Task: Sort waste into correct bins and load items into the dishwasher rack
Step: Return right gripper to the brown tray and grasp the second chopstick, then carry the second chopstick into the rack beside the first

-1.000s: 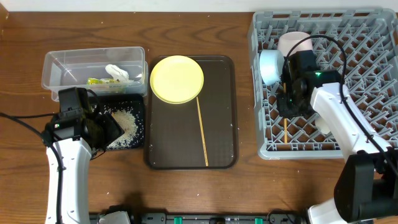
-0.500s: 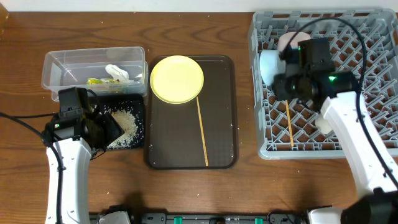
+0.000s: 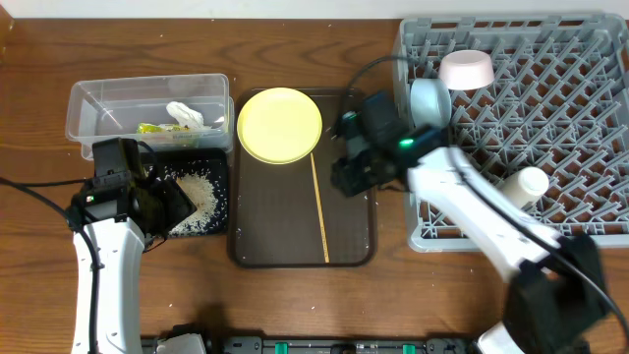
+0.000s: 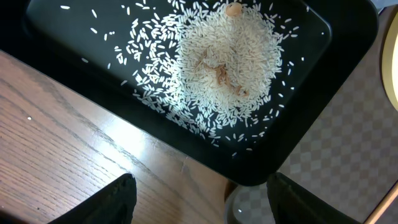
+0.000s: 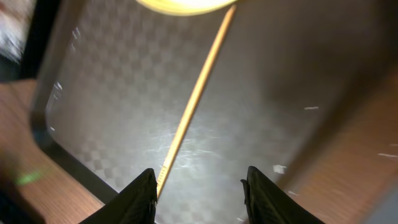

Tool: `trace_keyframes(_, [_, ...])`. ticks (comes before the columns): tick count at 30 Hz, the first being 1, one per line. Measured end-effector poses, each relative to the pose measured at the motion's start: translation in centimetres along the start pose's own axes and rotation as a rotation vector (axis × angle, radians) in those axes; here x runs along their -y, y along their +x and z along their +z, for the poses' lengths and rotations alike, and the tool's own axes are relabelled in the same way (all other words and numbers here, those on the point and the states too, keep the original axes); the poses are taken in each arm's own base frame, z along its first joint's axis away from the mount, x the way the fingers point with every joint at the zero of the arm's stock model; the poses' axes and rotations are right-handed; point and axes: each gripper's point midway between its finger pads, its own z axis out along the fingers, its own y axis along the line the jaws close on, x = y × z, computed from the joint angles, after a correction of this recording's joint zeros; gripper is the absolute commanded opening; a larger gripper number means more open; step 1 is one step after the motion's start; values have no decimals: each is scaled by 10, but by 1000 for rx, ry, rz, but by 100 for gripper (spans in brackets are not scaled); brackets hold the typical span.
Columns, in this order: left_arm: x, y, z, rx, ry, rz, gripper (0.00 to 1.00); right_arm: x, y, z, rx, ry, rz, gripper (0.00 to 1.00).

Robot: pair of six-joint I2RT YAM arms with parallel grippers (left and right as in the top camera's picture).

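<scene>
Wooden table (image 3: 295,305), reading from its left: the left gripper (image 4: 205,202) hangs over the rice (image 4: 224,68) in the black tray (image 4: 348,37), fingers spread, holding nothing. On the brown tray (image 3: 265,226) one chopstick (image 3: 320,211) runs lengthwise from the plate (image 3: 280,125) toward the near edge. The right gripper (image 5: 199,193) hovers just right of it, fingers apart and empty. It's the nearer arm, so I'd shift it left, jaws across the stick.

Yellow plate (image 3: 280,125), white rice (image 4: 224,68) on black tray (image 4: 62,37), checkered brown serving tray (image 3: 349,226), grey lattice rack (image 3: 590,118), perhaps green-yellow wrapper (image 3: 155,128).
</scene>
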Motion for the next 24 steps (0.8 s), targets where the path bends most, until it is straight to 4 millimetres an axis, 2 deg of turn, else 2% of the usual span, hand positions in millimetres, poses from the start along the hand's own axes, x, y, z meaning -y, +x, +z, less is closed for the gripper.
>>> trace_keyframes(7, [0, 0, 0, 0, 0, 0, 70, -20, 34, 70, -160, 28, 22, 43])
trace_keyframes(10, [0, 0, 0, 0, 0, 0, 70, -19, 52, 94, -227, 70, 53, 35])
trace_keyframes(12, [0, 0, 0, -1, -1, 0, 70, -20, 50, 95, -220, 87, 66, 27])
trace_keyframes(14, [0, 0, 0, -1, 0, 0, 70, -15, 53, 95, -231, 122, 107, 15])
trace_keyframes(18, [0, 0, 0, -1, 0, 0, 70, -6, 57, 93, -239, 173, 150, 1])
trace_keyframes(24, [0, 0, 0, -1, 0, 0, 70, 5, 57, 89, -248, 180, 212, 1])
